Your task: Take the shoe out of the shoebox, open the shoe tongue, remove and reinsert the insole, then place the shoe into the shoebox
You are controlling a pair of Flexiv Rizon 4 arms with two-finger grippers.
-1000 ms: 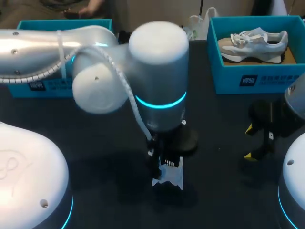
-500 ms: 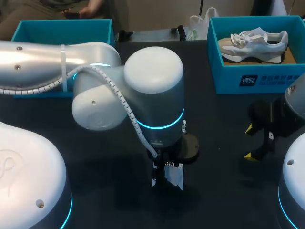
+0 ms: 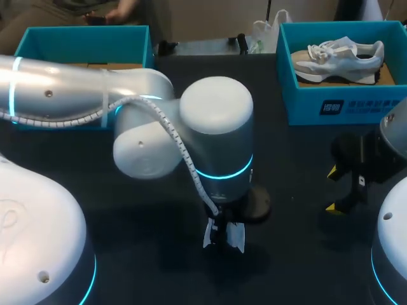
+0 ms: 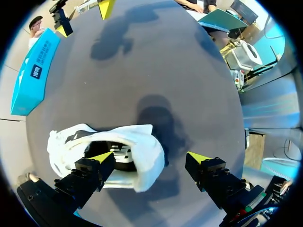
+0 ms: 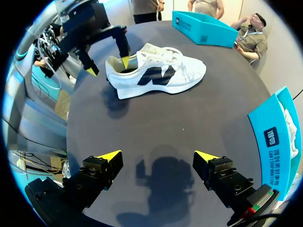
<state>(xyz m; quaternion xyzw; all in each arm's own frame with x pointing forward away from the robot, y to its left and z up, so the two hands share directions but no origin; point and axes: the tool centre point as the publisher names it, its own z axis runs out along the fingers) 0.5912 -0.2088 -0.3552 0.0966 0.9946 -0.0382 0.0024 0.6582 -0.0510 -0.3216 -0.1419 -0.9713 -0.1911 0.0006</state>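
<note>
While shoe is lying at 6 o'clock on counter, left pincer is hovering spread, one finger at collar; right pincer spread at 4 o'clock.

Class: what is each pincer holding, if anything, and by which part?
Nothing is held. The left pincer is open at the heel of the white shoe, one finger at its opening, the other clear. The right pincer is open and empty.

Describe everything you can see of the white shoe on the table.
The white shoe stands on its sole on the dark table. It has a dark side mark, white laces and a thick pale sole. The left gripper is at its heel, jaws open, one tip at the heel opening, the other outside the shoe.
</note>
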